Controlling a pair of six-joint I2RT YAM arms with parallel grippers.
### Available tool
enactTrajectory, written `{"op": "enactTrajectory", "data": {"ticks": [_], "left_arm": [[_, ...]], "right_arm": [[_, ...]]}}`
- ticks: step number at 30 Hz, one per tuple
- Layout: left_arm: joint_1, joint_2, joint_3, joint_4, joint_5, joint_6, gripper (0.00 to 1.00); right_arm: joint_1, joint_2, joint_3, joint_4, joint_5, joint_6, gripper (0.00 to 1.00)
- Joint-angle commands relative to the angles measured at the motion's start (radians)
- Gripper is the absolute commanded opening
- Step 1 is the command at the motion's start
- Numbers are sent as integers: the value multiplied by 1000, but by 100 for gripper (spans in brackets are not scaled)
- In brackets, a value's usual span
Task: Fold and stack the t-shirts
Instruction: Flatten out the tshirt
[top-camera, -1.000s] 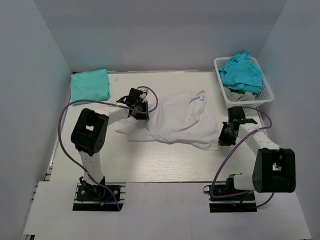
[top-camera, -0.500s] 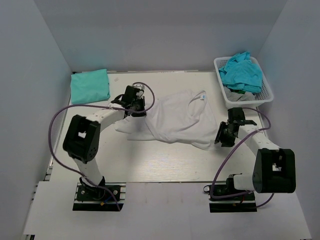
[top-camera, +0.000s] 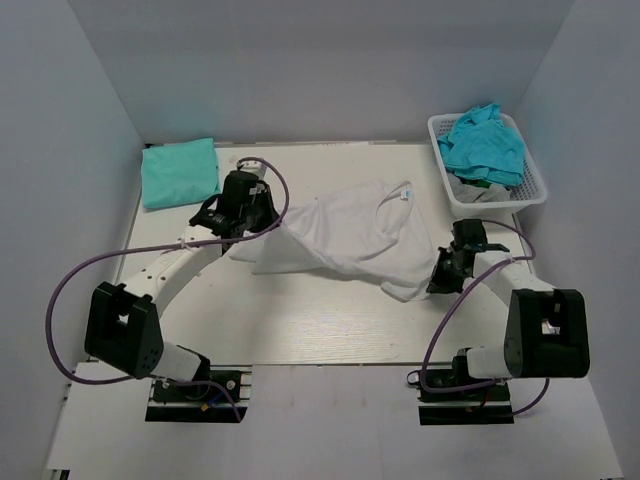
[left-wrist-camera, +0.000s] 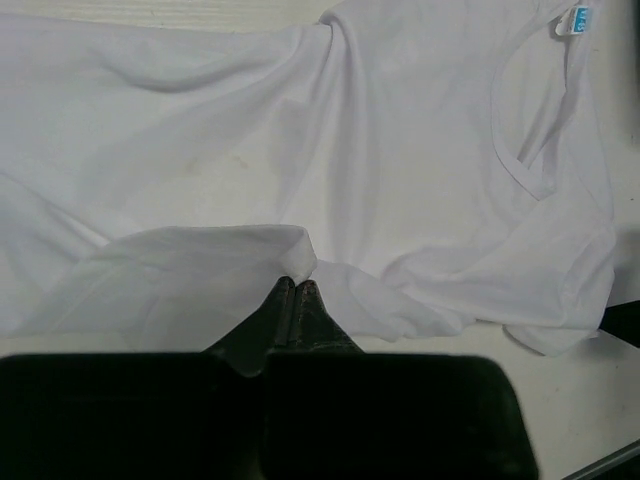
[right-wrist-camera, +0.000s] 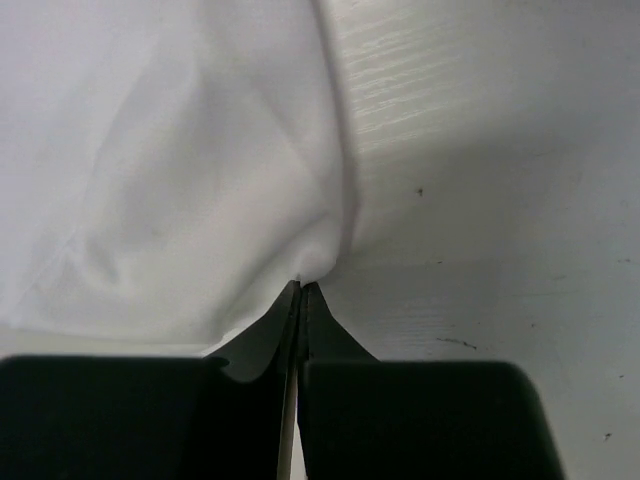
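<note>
The white t-shirt (top-camera: 345, 232) lies rumpled across the middle of the table, its blue neck label (top-camera: 406, 194) at the far side. My left gripper (top-camera: 272, 222) is shut on the shirt's left edge and lifts it; the left wrist view shows the cloth (left-wrist-camera: 330, 150) pinched at the fingertips (left-wrist-camera: 297, 285). My right gripper (top-camera: 437, 278) is shut on the shirt's right edge; the right wrist view shows cloth (right-wrist-camera: 180, 170) gathered at its tips (right-wrist-camera: 303, 290). A folded teal t-shirt (top-camera: 179, 171) lies at the far left. More teal shirts (top-camera: 484, 143) fill the basket.
The white lattice basket (top-camera: 533, 183) stands at the far right corner, close behind my right arm. White walls enclose the table on three sides. Purple cables loop from both arms.
My left gripper has moved left and toward the far side, pulling the shirt's left edge up with it. The right gripper has shifted only slightly, and has just closed on the right edge.
</note>
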Motion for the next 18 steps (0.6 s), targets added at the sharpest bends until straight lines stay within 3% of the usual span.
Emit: {"op": "enactTrajectory", "data": {"ticks": [1,9,18], "left_arm": [[-2,-96,3,-23,-37,-23,0],[9,-217,121,-135,-192,-23,0],[9,-356,362,-226,-364,15,0]], "right_arm": [[-1,-51,73,7,-68,-10,0],[-11,-217,463,-177,15,-3,0],[-28,-280,860,-197,133,16,0]]}}
